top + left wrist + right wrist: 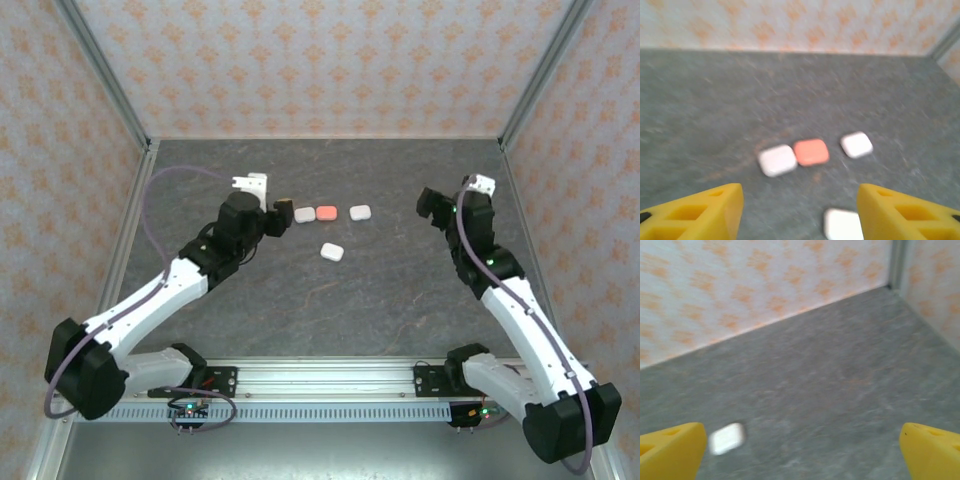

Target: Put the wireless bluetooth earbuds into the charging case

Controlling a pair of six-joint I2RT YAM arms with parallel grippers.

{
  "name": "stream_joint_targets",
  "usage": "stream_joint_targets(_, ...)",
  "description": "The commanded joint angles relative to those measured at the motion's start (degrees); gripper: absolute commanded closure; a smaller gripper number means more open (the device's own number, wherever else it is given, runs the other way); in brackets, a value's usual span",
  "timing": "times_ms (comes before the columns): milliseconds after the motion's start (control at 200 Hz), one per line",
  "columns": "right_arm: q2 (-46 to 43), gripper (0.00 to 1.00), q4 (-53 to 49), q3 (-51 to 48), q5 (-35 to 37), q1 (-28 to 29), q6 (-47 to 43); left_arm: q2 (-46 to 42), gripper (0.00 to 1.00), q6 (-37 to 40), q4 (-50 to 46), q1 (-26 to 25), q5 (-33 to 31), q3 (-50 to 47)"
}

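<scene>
- Progress is hard for you to call. Four charging cases lie on the grey table (400,290) and all look closed. Whether the earbuds already sit inside them is hidden.
- Three of the cases form a row. The left white case (305,214) touches the salmon case (327,213), and the right white case (360,212) lies a little apart from them. The fourth white case (332,252) lies nearer to the arm bases.
- Your left gripper (280,214) hovers high above the table, with its yellow fingers spread and nothing pinched.
- Your right gripper (433,207) hangs off to the right, well apart from the row, with its fingers spread as wide as they go and empty.
- Neither pincer carries anything, so I judge that any insertion left to do would have to start with opening a case. Closed lids alone do not let you confirm the job is finished.
- The top view gives you both arms and the whole layout at once.
- The left wrist view is blurred, but it shows the row close up with the white and salmon cases butted together, and the fourth case low between the fingers.
- The right wrist view gives you one white case low at the left. Which of the four it is, you cannot tell.
</scene>
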Motion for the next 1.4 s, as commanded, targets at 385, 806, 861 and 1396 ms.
stream_joint_targets(385,13.1,0.01,52.8,-27.8,-4.2,-12.7,-6.3,-7.4,0.00,1.3,11.6,13.2,-17.2,-13.6)
stream_joint_targets(806,33.2,0.01,57.1,-20.7,-10.1,-13.2,-9.0,-0.3,0.00,11.5,23.1,19.2,-12.9,-20.8)
stream_joint_targets(861,34.7,0.01,56.5,-19.1,-9.7,-13.2,-9.0,1.9,0.00,12.5,25.3,20.1,-11.0,-21.7)
stream_joint_targets(1396,34.2,0.01,55.9,-19.2,-9.8,-13.1,-9.4,20.4,0.00,11.4,42.8,25.8,-3.2,-24.1)
